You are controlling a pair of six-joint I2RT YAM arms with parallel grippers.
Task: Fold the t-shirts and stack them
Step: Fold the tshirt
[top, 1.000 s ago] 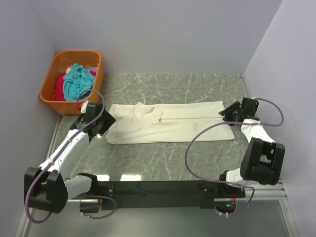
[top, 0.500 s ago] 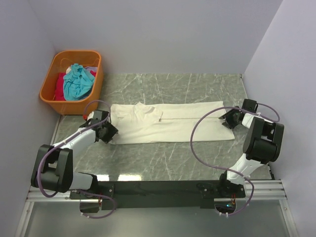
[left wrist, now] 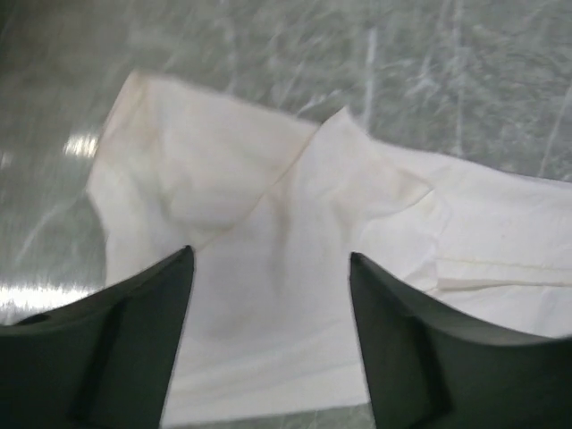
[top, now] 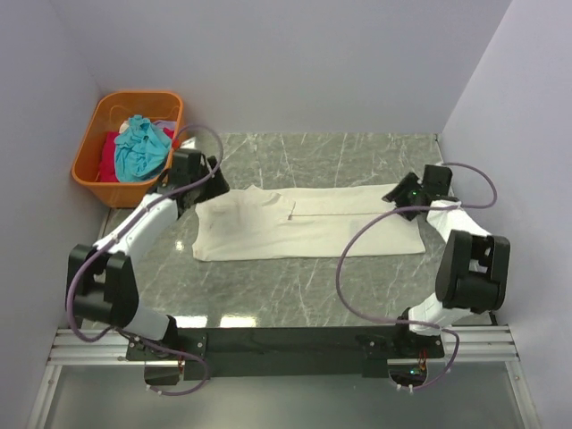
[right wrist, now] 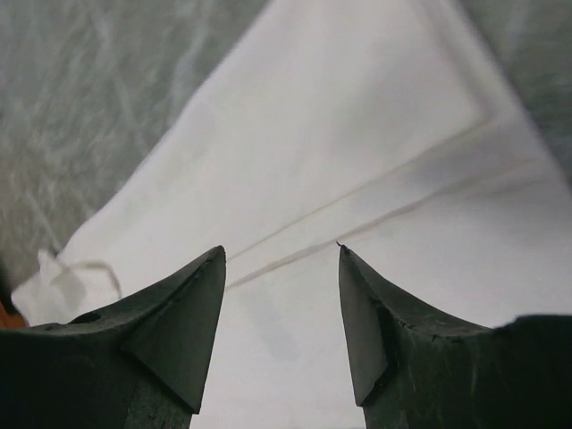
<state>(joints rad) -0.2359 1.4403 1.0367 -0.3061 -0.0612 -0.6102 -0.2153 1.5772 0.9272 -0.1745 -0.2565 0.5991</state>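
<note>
Pale lilac walls (top: 313, 63) closed in a grey marbled desk (top: 357, 152), and across its middle lay the largest of the t-shirts, the cream t-shirt (top: 304, 228), spread flat as a long band with its collar end to our left and its hem to our right. We judged that its sides and sleeves had already been turned in lengthwise, since a straight folded edge ran along the band in the right wrist view, but the crosswise folds that would make it a compact packet were not yet made. The left arm (top: 147, 223) reached over the collar end and the right arm (top: 447, 223) over the hem end. At the far left corner stood the orange basket (top: 103, 190), well apart from the band. It held the teal t-shirt (top: 138, 143) bunched on top and the red t-shirt (top: 109, 152) crumpled beside it, with a lilac one behind, all unfolded. No stack existed anywhere on the desk, so we took the task to be in its early part: one shirt half folded, at least three untouched. The left jaws hung open above the far collar corner with only cloth showing beneath them, gripping nothing. The right jaws likewise stood open over the far hem corner, holding nothing. We thought both were placed to pinch those corners for the next fold.
</note>
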